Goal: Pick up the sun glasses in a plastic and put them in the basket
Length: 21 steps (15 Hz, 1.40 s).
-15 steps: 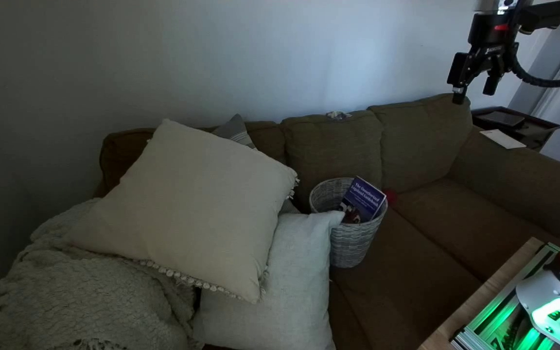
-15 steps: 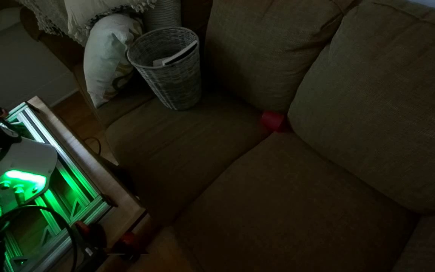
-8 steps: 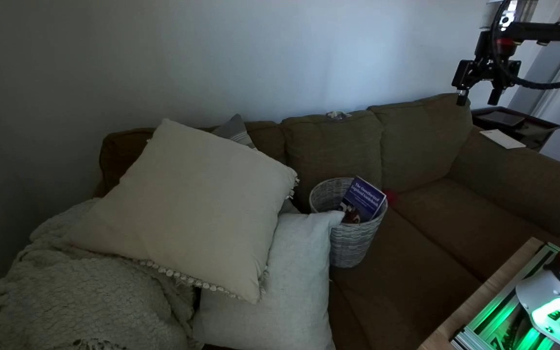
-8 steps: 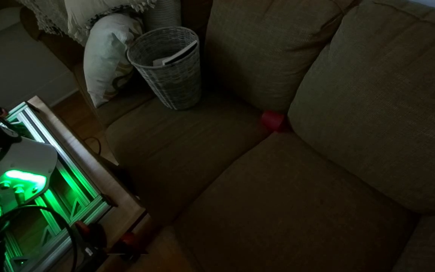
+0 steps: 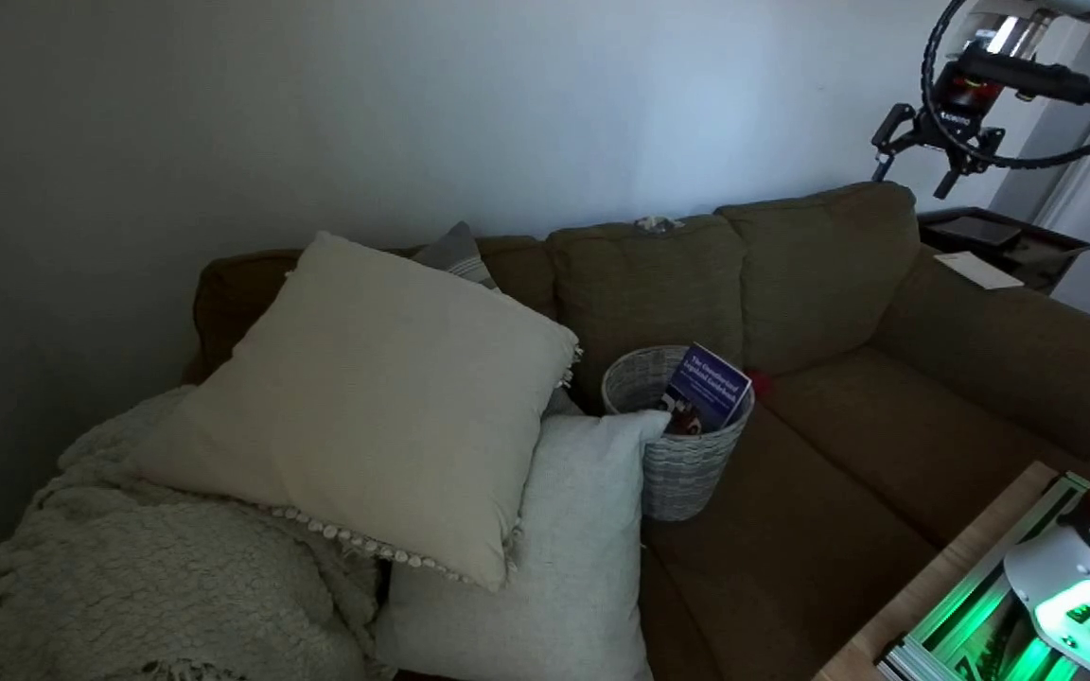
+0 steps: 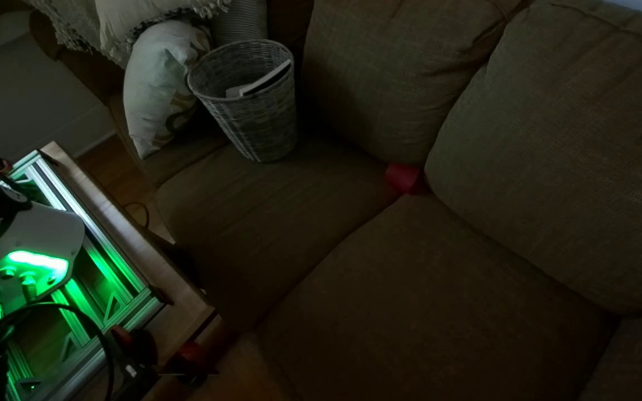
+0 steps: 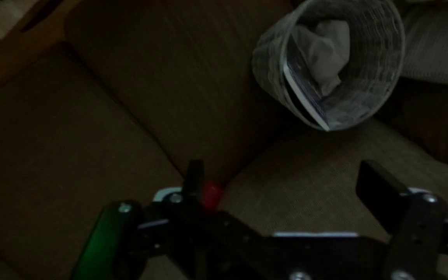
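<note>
The woven whitish-grey basket [image 5: 685, 478] stands on the sofa seat beside the pillows; it also shows in an exterior view [image 6: 265, 125] and in the wrist view [image 7: 267, 58]. A blue book [image 5: 711, 388] leans inside it, and a crumpled whitish thing [image 7: 329, 50] lies in it. A small crumpled greyish item [image 5: 659, 224] on top of the back cushion may be the sunglasses in plastic; it is too small to tell. My gripper [image 5: 912, 180] is open and empty, high above the sofa's far end, well apart from the basket. In the wrist view its fingers [image 7: 280, 171] are wide apart.
Big cream pillows [image 5: 384, 397] and a white pillow [image 5: 545, 558] crowd the basket's side. A red object [image 6: 404, 178] lies in the seat crease. A white sheet [image 5: 978, 270] lies on the sofa arm beside a dark tray [image 5: 1037, 251]. The robot base [image 6: 37, 239] stands on a table.
My gripper has turned and tilted in the air near the same place, moving slightly right and then back left, and its cable has swung. The basket and pillows have not moved.
</note>
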Tool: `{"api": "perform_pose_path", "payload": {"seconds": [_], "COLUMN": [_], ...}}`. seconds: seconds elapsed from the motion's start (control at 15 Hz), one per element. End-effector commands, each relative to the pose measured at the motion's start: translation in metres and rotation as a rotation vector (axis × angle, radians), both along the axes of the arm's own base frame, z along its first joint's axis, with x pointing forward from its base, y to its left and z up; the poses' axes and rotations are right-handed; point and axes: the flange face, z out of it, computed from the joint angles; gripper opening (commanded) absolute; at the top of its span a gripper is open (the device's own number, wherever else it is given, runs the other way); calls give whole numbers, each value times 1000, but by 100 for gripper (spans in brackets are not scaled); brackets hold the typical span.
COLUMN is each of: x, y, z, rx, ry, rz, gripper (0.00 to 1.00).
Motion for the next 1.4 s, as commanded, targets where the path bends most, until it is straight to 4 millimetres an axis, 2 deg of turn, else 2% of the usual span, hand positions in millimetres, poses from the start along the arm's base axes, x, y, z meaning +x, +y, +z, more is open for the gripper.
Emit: {"api": "perform_pose_path", "payload": {"seconds": [0.0,0.2,0.27,0.47,1.07,1.2,1.33], "x": [34,68,49,65,66,77,97], "y": [12,36,29,45,39,31,15], "z": [40,63,59,65,63,64,63], "rx": [-99,-247,-190,-231,-232,-249,-276], "ry": [-156,-241,-228,-242,-238,-249,-264], "rz": [-93,-120,-88,-97,-108,-102,-72], "gripper": [100,100,100,100,100,100,100]}}
